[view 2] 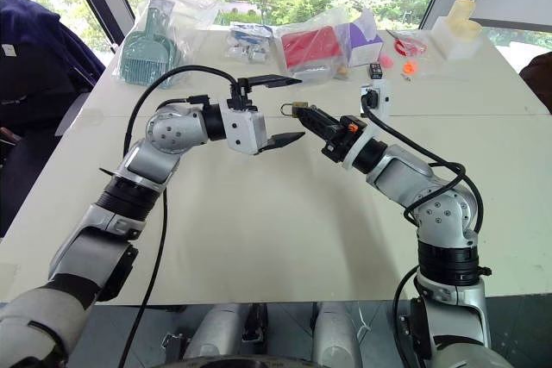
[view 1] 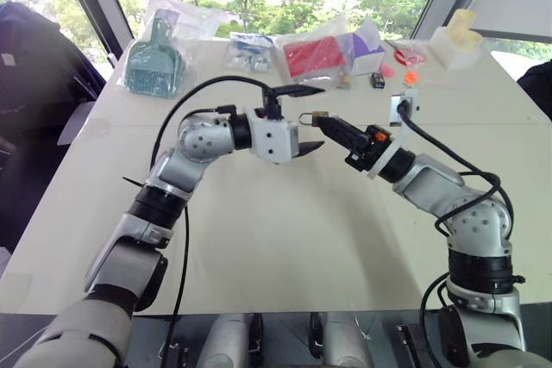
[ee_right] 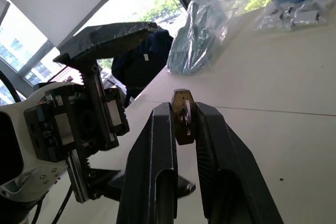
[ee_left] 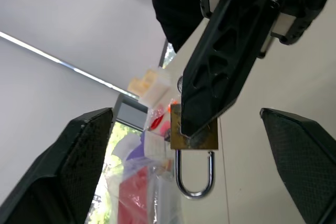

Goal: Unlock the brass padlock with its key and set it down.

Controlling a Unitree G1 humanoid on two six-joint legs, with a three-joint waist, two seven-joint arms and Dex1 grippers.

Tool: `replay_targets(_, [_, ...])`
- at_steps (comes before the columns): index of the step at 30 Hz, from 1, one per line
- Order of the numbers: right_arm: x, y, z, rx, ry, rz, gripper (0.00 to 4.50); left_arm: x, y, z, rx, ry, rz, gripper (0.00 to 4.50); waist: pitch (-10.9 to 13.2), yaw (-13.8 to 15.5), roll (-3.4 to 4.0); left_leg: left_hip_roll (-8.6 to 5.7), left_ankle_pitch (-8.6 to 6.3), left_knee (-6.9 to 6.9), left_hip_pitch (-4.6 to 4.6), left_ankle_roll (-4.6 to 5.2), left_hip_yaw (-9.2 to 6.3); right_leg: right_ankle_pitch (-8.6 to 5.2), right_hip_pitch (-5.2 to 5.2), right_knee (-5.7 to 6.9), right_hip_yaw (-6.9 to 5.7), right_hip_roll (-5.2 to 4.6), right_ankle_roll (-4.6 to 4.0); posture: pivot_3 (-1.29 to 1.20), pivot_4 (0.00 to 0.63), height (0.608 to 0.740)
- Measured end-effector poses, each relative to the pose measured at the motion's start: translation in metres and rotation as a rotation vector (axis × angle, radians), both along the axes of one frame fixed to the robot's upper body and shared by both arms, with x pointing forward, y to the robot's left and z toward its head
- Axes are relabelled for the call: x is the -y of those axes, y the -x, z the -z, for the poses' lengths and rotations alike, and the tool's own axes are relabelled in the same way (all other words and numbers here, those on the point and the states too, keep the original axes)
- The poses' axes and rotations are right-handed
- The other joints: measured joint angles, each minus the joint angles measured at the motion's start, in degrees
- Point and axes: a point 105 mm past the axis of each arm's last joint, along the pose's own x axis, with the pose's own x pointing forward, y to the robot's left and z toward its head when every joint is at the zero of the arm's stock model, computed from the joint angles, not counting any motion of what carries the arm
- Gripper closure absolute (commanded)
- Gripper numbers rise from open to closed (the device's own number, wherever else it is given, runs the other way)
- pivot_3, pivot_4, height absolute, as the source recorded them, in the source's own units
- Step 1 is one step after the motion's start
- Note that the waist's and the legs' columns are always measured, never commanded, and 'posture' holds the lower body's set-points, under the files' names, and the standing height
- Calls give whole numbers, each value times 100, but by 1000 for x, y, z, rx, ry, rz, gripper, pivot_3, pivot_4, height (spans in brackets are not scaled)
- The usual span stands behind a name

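Note:
My right gripper [view 1: 327, 120] is shut on the brass padlock [view 1: 317, 116] and holds it in the air above the middle of the white table [view 1: 285, 239]. The brass body [ee_right: 184, 116] is pinched between the two black fingers. Its silvery shackle [ee_left: 194, 178] sticks out past the fingertips and looks open. My left gripper [view 1: 324, 115] points toward the right one and stands open. Its fingers [ee_left: 86, 166] spread wide above and below the padlock without touching it. The key is hidden.
Along the table's far edge lie bagged items: a teal scoop [view 1: 155, 59], a small blue-and-white pack [view 1: 250, 51], a red pack [view 1: 312, 56]. Near them are a small black object [view 1: 378, 80], orange bits [view 1: 410, 77] and a white block [view 1: 455, 40]. A dark cloth-covered chair [view 1: 34, 66] stands at the left.

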Motion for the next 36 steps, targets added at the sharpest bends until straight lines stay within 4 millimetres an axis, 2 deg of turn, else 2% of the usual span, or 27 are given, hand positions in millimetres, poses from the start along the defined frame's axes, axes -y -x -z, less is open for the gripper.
replay_targets(3, [3, -2, 1, 0, 8, 15, 4404, -11, -10, 0, -110, 35, -53, 14, 0, 13, 0, 0, 12, 1, -1, -20, 0, 0, 0, 1, 0, 0, 0, 0, 150, 735])
replay_targets(6, [5, -3, 1, -1, 8, 26, 4404, -22, -22, -9, -284, 179, -103, 14, 0, 10, 0, -1, 13, 1, -1, -21, -1, 0, 2, 0, 0, 0, 0, 0, 150, 735])
replay_targets(9, [7, -3, 1, 1, 9, 33, 4404, -24, -27, -13, -367, 245, -121, 14, 0, 15, 0, -2, 13, 1, -1, -22, -1, 0, 3, 2, 0, 1, 2, 0, 150, 735])
replay_targets(15, [5, -3, 2, -8, 11, 24, 4404, -14, -28, -13, -388, 265, -104, 14, 0, 7, 0, -2, 13, 1, 0, -22, -1, 0, 4, 1, 0, 2, 2, 0, 150, 735])
replay_targets(29, [-1, 2, 0, -16, -4, 4, 4404, -14, -36, -9, -375, 256, -117, 14, 0, 9, 0, -2, 13, 1, -1, -22, -2, 0, 3, 1, 0, 1, 1, 0, 150, 735])
replay_targets(36, [0, 2, 0, -22, -12, 1, 4404, -13, -38, -13, -335, 257, -124, 14, 0, 19, 0, -3, 13, 1, -1, -22, -3, 0, 3, 0, 0, 0, 1, 0, 150, 735])
